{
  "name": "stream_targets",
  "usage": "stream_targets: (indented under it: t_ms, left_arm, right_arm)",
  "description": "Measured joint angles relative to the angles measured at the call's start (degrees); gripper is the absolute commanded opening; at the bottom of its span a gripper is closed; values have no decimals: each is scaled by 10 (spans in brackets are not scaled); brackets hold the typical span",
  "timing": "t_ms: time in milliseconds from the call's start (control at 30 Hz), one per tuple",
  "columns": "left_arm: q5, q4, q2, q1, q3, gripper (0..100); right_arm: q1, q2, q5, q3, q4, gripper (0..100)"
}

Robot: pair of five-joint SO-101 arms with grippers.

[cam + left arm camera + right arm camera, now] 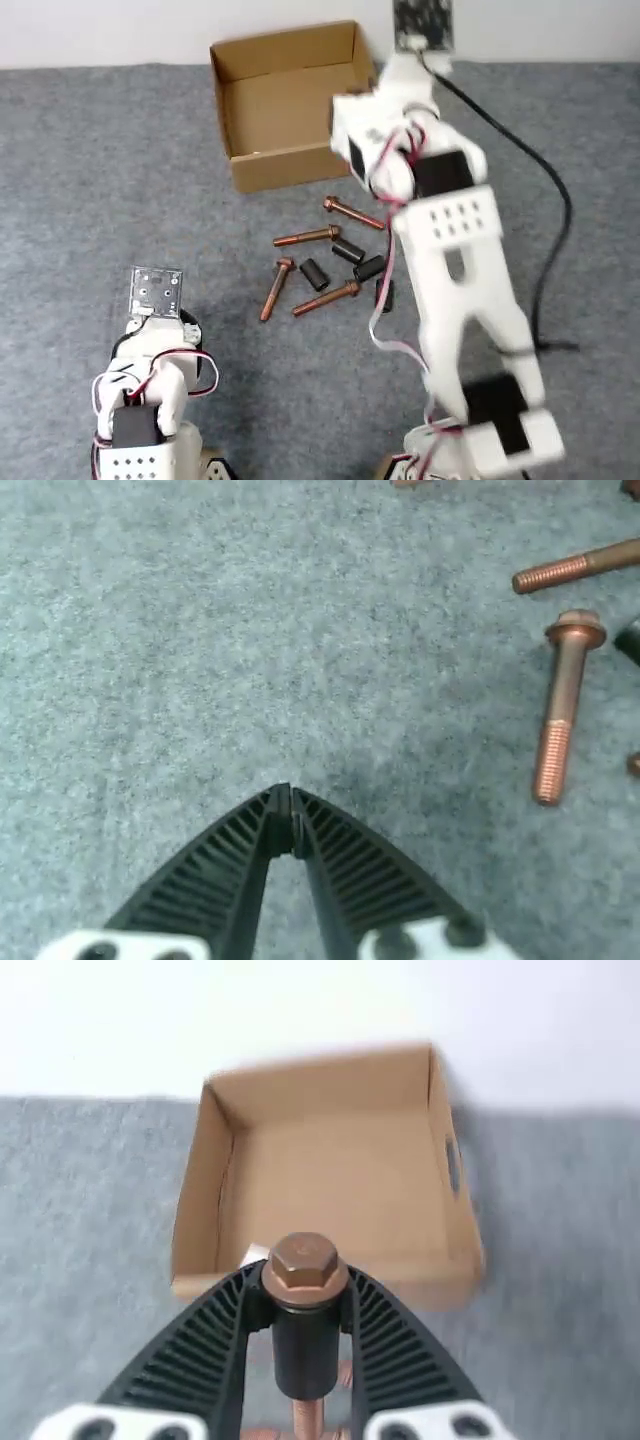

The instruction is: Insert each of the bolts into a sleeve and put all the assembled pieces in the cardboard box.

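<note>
Right now the job is at the carrying step. The right gripper [303, 1290] is closed snugly around a black sleeve [305, 1355] with a copper bolt [304, 1263] pushed through it. The bolt's head sits on top of the sleeve and its thread pokes out below. This put-together piece hangs in the air close to the cardboard box [330, 1080], just in front of its near wall. It is not inside yet. The bottom of the box looks bare, so I think this is the first piece to go in.

The left gripper [291, 810] is squeezed all the way closed with nothing in it. It sits low over the grey carpet [150, 630], with a loose bolt [560, 705] lying near it.

On the carpet in front of the box lie four bolts [307, 237] and some black sleeves [314, 274], none of them joined.

Next, I think the right gripper needs to go forward until the piece is over the open box, then open up so the piece drops in. It must clear the near wall, or the thread could bump the cardboard.
</note>
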Motion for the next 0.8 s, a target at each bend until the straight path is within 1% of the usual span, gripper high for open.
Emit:
stream_targets:
  t_ms: [200,467,600,800]
  left_arm:
    - [-1,-1,0,0,0,5]
    - [-1,-1,0,0,0,5]
    - [-1,-1,0,0,0,5]
    - [-1,-1,0,0,0,5]
  right_arm:
    - [1,185,82,-125,-82,8]
    - [1,370,154,-228,-181,8]
    - [1,446,173,-264,-211,8]
    - [4,530,179,-299,-214,8]
